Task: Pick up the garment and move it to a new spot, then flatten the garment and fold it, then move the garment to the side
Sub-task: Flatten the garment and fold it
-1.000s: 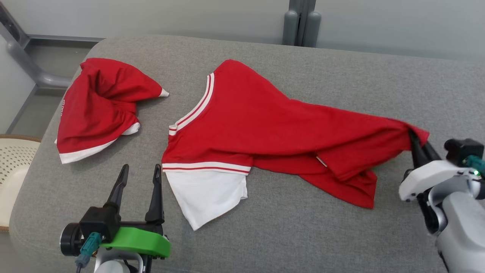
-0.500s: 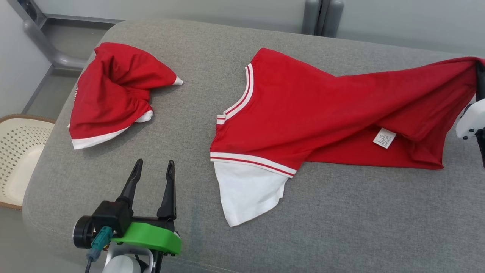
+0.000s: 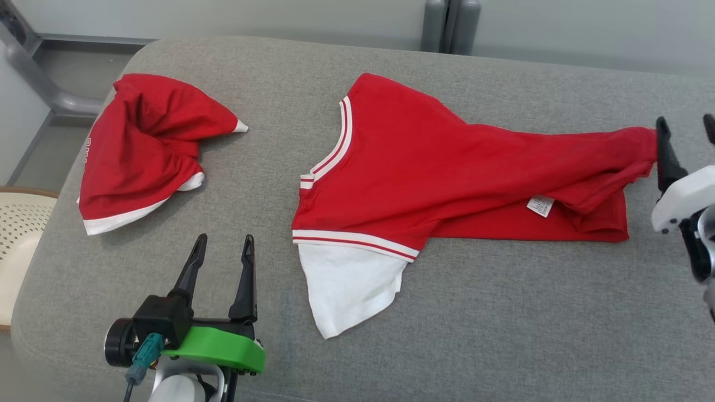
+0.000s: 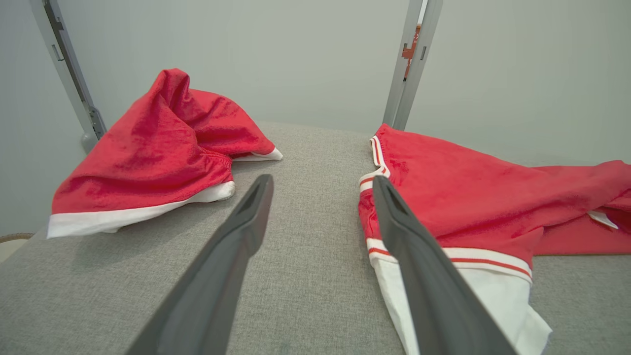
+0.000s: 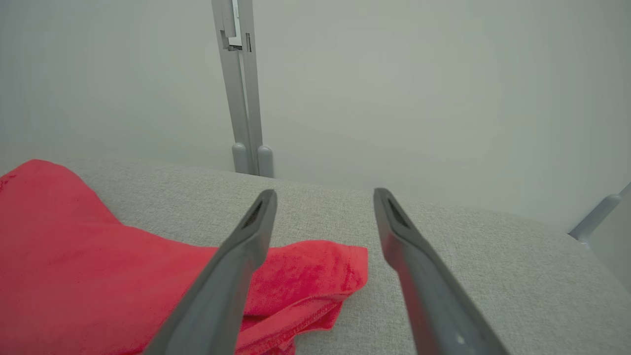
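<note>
Head view: garment (image 3: 447, 167) ends just beside the spread right pincer (image 3: 686, 119).

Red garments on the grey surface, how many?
2. A bunched red garment lies at the left; a spread-out red shirt lies across the middle. None look hidden.

Garment (image 3: 447, 167) lies on cushion (image 3: 503, 312), right of cloth (image 3: 145, 145).

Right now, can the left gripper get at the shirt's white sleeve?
Probably yes. The left gripper is open, and there is just bare grey cushion between it and the white sleeve, which lies flat close to its right.
</note>
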You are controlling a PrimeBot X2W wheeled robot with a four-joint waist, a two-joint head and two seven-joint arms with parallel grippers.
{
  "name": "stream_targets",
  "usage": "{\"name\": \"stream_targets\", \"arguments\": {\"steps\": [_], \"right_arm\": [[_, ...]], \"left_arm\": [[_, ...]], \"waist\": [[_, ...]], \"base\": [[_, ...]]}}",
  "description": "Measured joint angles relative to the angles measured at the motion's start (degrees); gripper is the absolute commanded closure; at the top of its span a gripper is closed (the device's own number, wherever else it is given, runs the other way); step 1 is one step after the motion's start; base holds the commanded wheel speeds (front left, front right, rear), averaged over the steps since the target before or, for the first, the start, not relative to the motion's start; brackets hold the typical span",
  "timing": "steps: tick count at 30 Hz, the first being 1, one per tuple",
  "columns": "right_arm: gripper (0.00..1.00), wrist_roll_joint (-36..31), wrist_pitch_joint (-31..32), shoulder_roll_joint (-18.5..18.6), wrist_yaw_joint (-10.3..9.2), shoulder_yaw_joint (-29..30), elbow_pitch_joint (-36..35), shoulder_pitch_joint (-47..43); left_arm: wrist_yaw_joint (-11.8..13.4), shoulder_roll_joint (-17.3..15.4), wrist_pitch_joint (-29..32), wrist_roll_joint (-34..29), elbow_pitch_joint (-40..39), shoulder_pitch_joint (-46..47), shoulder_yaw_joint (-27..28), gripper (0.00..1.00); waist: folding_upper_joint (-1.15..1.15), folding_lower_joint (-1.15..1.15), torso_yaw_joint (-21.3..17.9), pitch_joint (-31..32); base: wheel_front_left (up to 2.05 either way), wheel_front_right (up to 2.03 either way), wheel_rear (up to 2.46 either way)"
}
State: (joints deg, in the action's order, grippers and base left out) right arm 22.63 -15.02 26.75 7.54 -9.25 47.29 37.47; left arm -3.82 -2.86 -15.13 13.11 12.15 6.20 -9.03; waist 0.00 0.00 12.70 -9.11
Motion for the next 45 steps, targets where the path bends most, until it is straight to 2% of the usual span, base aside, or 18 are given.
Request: {"name": "stream_targets", "arguments": {"steps": [6, 13, 21, 30, 31, 32, 33, 38, 45], "right_arm": [[0.0, -1.2, 0.0, -2.5, 0.0, -0.7, -8.2, -11.5], [0.0, -2.2, 0.0, -5.1, 0.0, -3.2, -12.5, -19.9], [0.0, -3.2, 0.0, -5.6, 0.0, -5.1, -10.6, -17.8], [0.0, -4.6, 0.0, -5.8, 0.0, -7.6, -1.0, -11.2], [0.5, -4.5, 0.0, -5.9, 0.0, -7.7, -0.2, -10.6], [0.79, -4.3, 0.0, -5.9, 0.0, -7.8, 0.9, -9.9], [1.0, -4.2, 0.0, -6.0, 0.0, -8.0, 1.8, -9.4], [1.0, -3.1, 0.0, -6.5, 0.0, -8.0, 1.5, -8.9], [1.0, -2.0, 0.0, -6.7, 0.0, -6.0, -8.8, -15.6]], "left_arm": [[-0.1, 0.0, 0.0, -0.4, 0.0, 0.0, 0.8, 0.0], [-0.4, 0.0, 0.0, -0.6, -0.3, 0.0, 1.5, 0.0], [-0.5, 0.0, 0.0, -0.6, -0.4, 0.2, 1.1, 0.0], [-0.3, 0.0, 0.0, 0.0, -0.5, 1.3, 0.1, 0.0], [-0.3, 0.0, 0.0, 0.0, -0.5, 1.4, 0.0, 0.0], [-0.2, 0.0, 0.0, 0.2, -0.5, 1.5, -0.2, 0.0], [-0.2, 0.0, 0.0, 0.3, -0.6, 1.6, -0.2, 0.0], [0.3, 0.0, 0.0, 0.4, -0.3, 1.6, 0.0, 0.0], [0.3, 0.0, 0.0, 0.1, 0.3, -0.3, 1.0, 0.0]], "waist": [[0.0, 0.0, -1.7, 1.1], [0.0, 0.0, -2.3, 1.1], [0.0, 0.0, -1.4, -0.1], [0.0, 0.0, 1.0, -1.8], [0.0, 0.0, 1.2, -2.0], [0.0, 0.0, 1.5, -2.3], [0.0, 0.0, 1.7, -2.6], [0.0, 0.0, 2.3, -2.7], [0.0, 0.0, 0.5, -0.6]], "base": [[0.0, 0.0, 0.0], [0.0, 0.0, 0.0], [0.0, 0.0, 0.0], [0.0, 0.0, 0.0], [0.0, 0.0, 0.0], [0.0, 0.0, 0.0], [0.0, 0.0, 0.0], [0.0, 0.0, 0.0], [0.0, 0.0, 0.0]]}}
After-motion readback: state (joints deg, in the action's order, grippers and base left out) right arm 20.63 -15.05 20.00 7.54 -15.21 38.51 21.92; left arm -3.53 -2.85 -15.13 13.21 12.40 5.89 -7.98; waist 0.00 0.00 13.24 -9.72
